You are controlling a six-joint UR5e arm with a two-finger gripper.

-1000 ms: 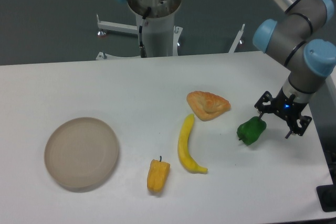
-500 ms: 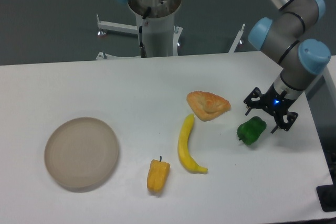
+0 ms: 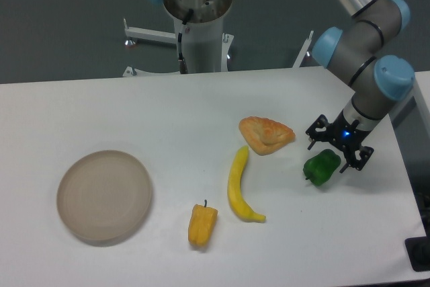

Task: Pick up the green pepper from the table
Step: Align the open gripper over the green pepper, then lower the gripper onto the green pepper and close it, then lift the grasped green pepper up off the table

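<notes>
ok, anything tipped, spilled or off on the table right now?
Nothing stands out. The green pepper, banana, yellow-orange pepper, pastry and plate lie apart on the table, intact. The hand hovers open just above the green pepper.

No readable text, labels, numbers or signs anywhere.
</notes>
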